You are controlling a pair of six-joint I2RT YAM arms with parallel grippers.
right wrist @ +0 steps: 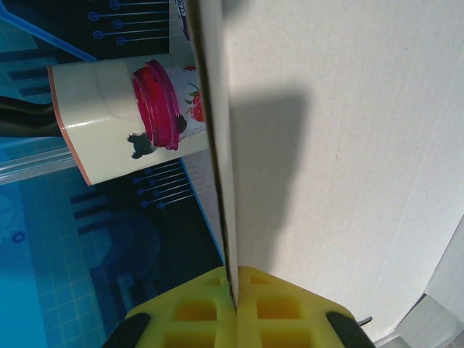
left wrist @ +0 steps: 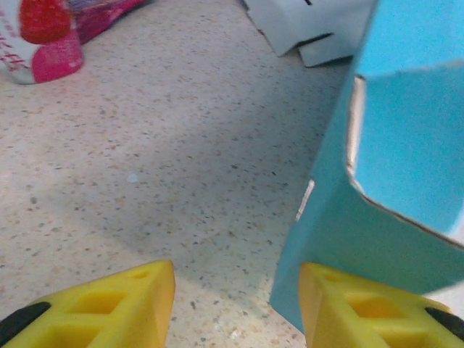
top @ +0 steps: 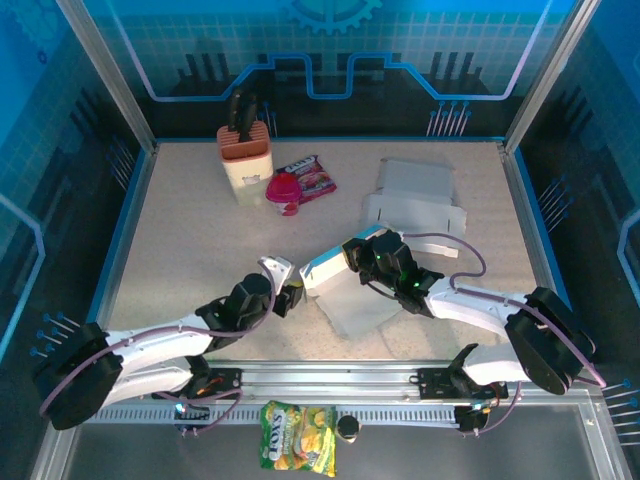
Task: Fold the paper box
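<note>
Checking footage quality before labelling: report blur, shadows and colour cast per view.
Top external: sharp, blue-lit, soft shadows on the table. Left wrist: paper box and left gripper slightly soft, very close. Right wrist: a dark shadow lies on the box's white panel; right gripper sharp.

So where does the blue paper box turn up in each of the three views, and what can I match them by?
Top external: the paper box sits mid-table, pinched by the right gripper.
Left wrist: the paper box is the blue wall along the right side.
Right wrist: the paper box's white panel covers the right half, its edge clamped in the right gripper.
Shared landmark: the pink strawberry cup.
</note>
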